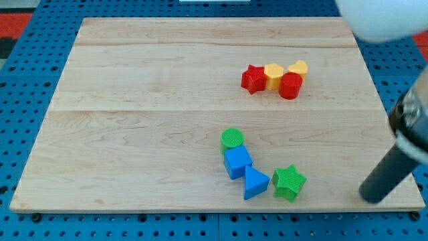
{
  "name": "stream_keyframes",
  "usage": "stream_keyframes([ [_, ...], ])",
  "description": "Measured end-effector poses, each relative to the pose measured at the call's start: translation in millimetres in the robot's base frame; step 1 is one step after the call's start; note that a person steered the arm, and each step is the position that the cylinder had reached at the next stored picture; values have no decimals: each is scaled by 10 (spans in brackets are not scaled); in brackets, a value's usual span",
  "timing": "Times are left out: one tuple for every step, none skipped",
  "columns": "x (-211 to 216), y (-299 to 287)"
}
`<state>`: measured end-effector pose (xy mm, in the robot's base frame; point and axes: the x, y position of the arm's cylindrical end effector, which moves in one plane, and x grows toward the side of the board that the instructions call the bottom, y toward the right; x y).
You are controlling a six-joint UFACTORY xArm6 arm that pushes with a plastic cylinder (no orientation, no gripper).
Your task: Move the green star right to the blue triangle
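My tip [372,198] rested on the board [134,80] near its lower right corner, touching nothing. The green star [289,181] lay well to its left, just beside the blue triangle [254,183].

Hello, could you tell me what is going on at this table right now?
A robot arm with a dark rod pushes coloured blocks around a wooden board. My tip sits near the view's bottom right, apart from every block. The green star already lies just right of the blue triangle, about touching it. A blue cube and green cylinder sit above-left of them.
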<state>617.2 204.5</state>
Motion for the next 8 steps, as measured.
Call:
stream_keyframes([
  [-4,-296],
  [-80,-895],
  [-52,-1643],
  [-146,-1925],
  [-164,-1923],
  [16,-1983],
  [-54,-1957],
  [-143,-1782],
])
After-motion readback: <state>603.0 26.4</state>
